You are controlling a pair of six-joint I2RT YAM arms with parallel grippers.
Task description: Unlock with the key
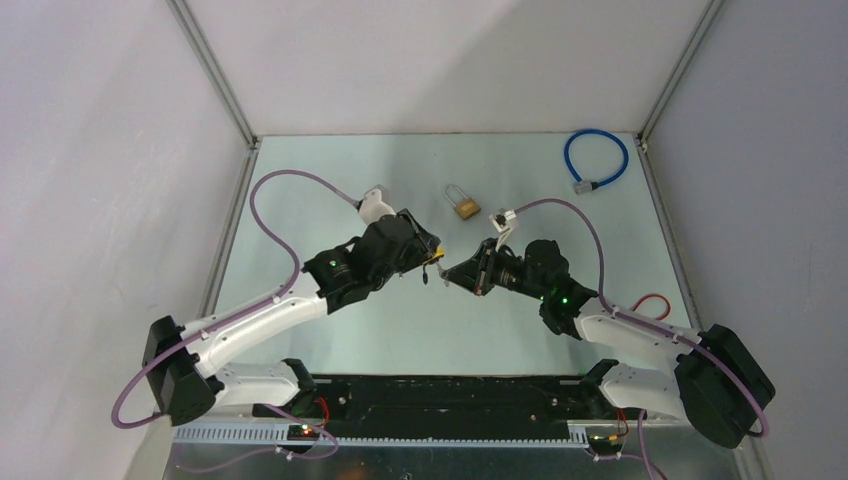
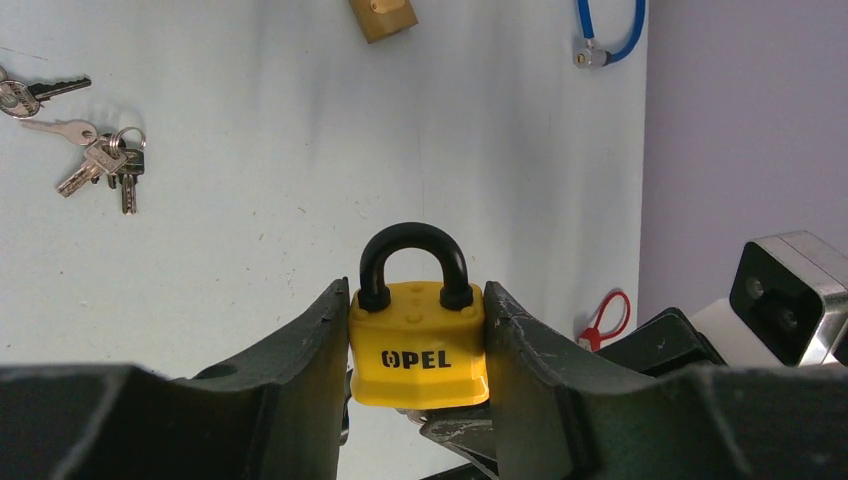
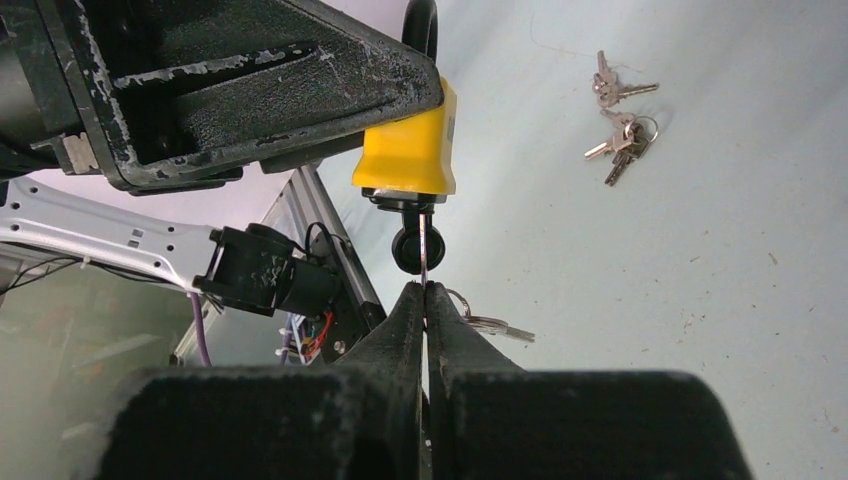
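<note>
So that its underside faces right, the yellow padlock [image 2: 418, 345] is clamped by the left gripper [image 2: 418, 300]; the key [image 3: 423, 250] (seen edge-on) is pinched in the right gripper [image 3: 424, 300].

Yellow padlock [image 2: 418, 355], black shackle [image 2: 413, 233] closed, upright; key [image 3: 423, 255] blade touching its underside

Bright, even light; soft shadows.

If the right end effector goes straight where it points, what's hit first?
Likely the underside of the yellow padlock, which the left end effector clamps; the key in the right end effector points there.
</note>
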